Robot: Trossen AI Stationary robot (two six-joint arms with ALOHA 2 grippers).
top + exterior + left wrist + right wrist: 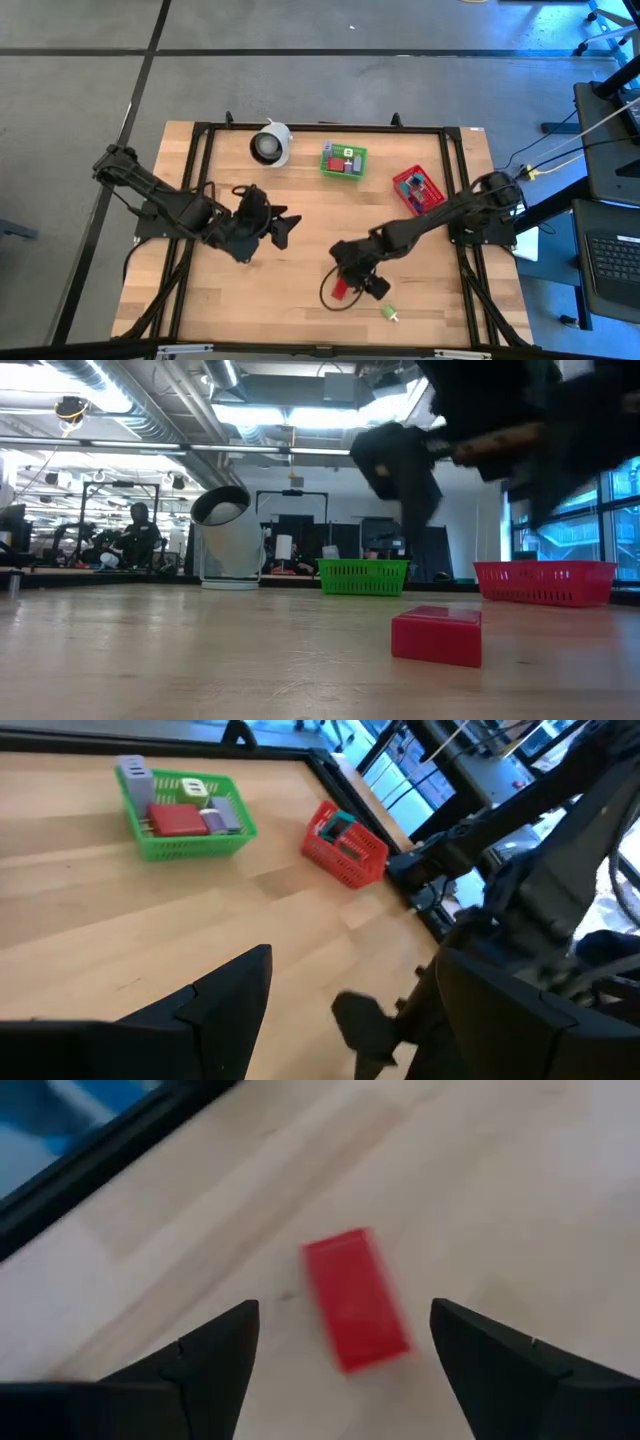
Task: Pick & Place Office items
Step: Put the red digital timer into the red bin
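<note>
Here, the right gripper [352, 276] hangs over a red block [355, 1300] near the front edge of the wooden table [300, 230], its fingers [205, 1355] spread wide and gripping nothing, the block lying flat on the wood between and just ahead of them in the right wrist view. The step in hand looks like the pick of this piece: the approach is made, the grasp is not. The next move would call for a descent until the fingers straddle the block, then a closing across its narrow width, and a carry toward the back of the table, where a green basket [343, 161] and a red basket [419, 189] already hold several items. The block's long axis appears to run roughly in line with the wrist's forward direction, tilted a little off it, so the long sides face the fingers; motion blur makes the exact angle hard to call. A small green piece [388, 313] lies just beside the gripper, nearer the front edge. The left gripper [283, 226] waits mid-table with its fingers parted and empty.
</note>
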